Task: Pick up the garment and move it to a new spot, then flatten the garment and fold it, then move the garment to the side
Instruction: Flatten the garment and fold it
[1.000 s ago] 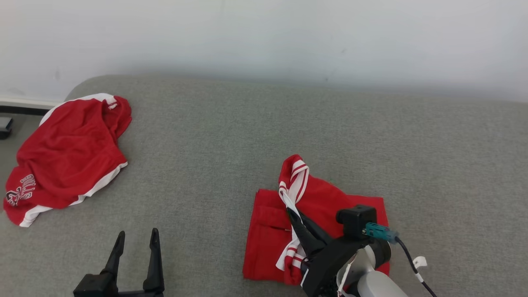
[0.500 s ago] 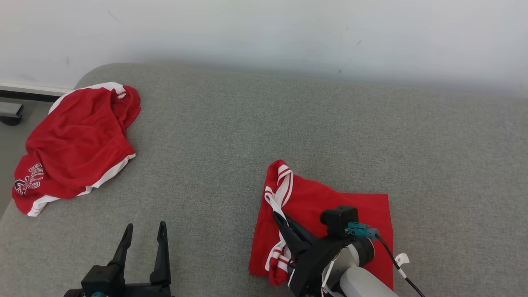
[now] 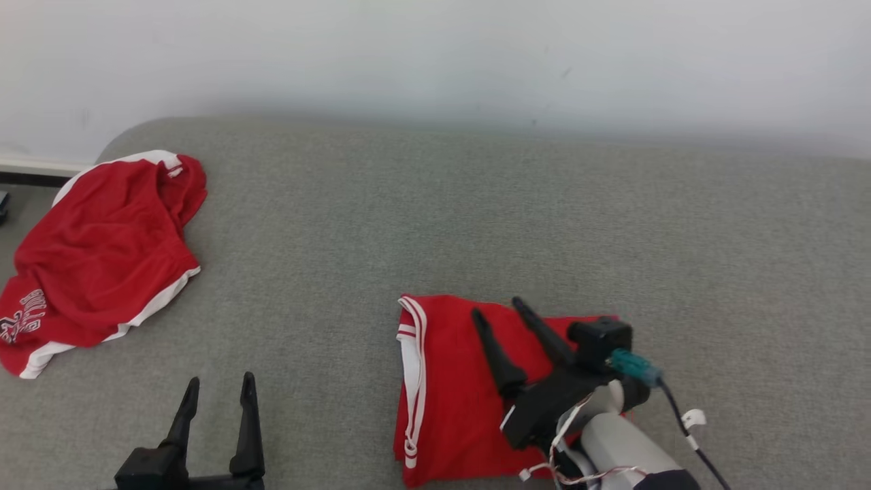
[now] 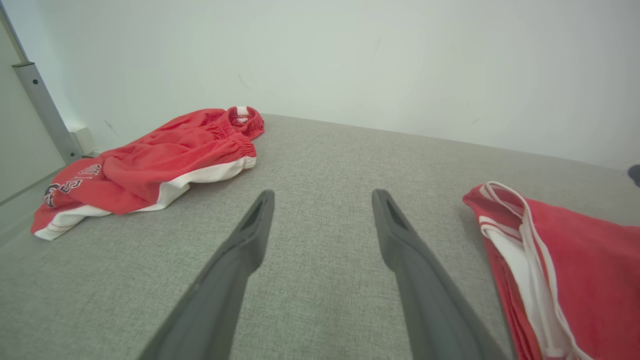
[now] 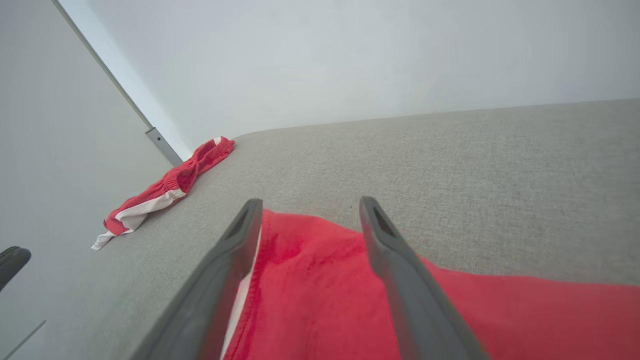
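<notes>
Roughly rectangular red white-trimmed garment (image 3: pixel 449 381) on coarse grey surface (image 3: pixel 408 204); right gripper (image 3: pixel 497 306) splayed wide, left gripper (image 3: pixel 220 378) likewise.

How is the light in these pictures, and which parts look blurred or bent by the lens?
Head view: soft, even light, no glare; a shadow band where the wall meets the grey surface. Left wrist view: the left tool looks stretched and soft toward the bottom edge. Right wrist view: the right tool blurs low down, and the folded garment under it is soft.
</notes>
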{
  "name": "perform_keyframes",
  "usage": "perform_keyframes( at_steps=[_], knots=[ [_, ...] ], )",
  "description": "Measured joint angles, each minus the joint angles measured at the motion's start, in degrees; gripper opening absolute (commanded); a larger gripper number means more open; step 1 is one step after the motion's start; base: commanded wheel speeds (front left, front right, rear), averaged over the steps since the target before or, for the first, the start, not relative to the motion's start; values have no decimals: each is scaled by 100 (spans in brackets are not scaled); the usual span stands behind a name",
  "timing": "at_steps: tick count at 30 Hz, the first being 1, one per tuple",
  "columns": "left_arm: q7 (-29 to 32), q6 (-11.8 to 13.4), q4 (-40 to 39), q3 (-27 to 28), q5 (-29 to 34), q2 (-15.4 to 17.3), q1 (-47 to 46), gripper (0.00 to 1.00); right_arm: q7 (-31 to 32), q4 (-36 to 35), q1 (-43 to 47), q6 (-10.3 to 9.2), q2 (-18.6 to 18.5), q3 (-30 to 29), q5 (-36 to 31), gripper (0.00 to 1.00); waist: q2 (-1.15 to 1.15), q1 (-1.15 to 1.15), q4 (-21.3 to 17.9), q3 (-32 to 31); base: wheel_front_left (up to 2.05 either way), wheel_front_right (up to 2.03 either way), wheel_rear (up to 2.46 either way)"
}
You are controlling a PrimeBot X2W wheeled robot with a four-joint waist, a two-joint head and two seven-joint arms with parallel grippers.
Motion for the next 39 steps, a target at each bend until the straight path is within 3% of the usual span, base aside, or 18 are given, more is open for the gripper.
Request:
perform_keyframes(
  at_steps=[9, 17, 29, 39],
  knots=[
    [-1, -21, -145, 294, 143, 1, 200, 100, -122, -824, 434, 0, -238, -1243, -690, 100, 0, 0, -341, -101, 0, 0, 0],
    [0, -43, -345, 497, 327, 1, 342, 100, -134, -1733, 1201, 0, -268, -1996, -1009, 100, 0, 0, -652, -206, 0, 0, 0],
    [0, -53, -470, 690, 433, 8, 533, 100, -135, -2909, 2420, 0, -268, -2340, -1305, 100, 0, -1, -994, -402, 0, 0, 0],
    [0, -94, -601, 661, 542, 4, 637, 100, -136, -3236, 2842, 0, -208, -2460, -1459, 100, 0, -1, -1082, -445, 0, 0, 0]
  ],
)
